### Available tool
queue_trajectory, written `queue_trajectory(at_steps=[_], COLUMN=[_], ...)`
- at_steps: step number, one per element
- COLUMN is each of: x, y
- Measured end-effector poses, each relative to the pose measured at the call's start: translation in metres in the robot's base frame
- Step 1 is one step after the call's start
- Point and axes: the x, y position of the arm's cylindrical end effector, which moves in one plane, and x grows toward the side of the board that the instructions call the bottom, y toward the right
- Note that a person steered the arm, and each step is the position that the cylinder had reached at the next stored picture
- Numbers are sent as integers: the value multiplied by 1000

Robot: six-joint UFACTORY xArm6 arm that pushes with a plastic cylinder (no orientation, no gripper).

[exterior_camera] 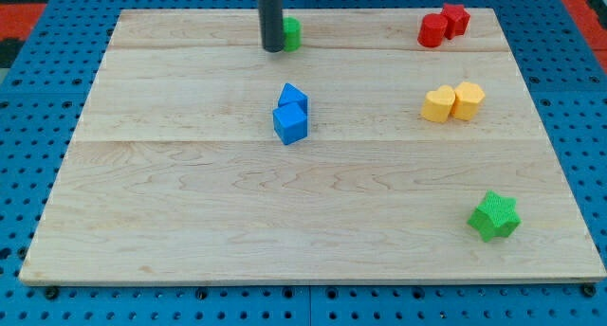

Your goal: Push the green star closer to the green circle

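The green star point(494, 217) lies near the board's lower right corner. The green circle point(291, 33) sits at the view's top, left of centre, partly hidden behind the dark rod. My tip point(272, 48) rests on the board right beside the green circle, touching or nearly touching its left side. The tip is far from the green star, which lies well down and to the right.
Two blue blocks point(292, 113) sit together near the board's middle. Two red blocks point(444, 25) are at the top right. Two yellow blocks point(452, 102) lie below them at right. The wooden board point(190, 203) rests on a blue pegboard.
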Motion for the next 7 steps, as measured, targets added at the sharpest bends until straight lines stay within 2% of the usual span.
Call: queue_trajectory(at_steps=[2,3,4,5,6,7], x=[-13,32,56,57,96,195], y=[32,81,167,276,335,343])
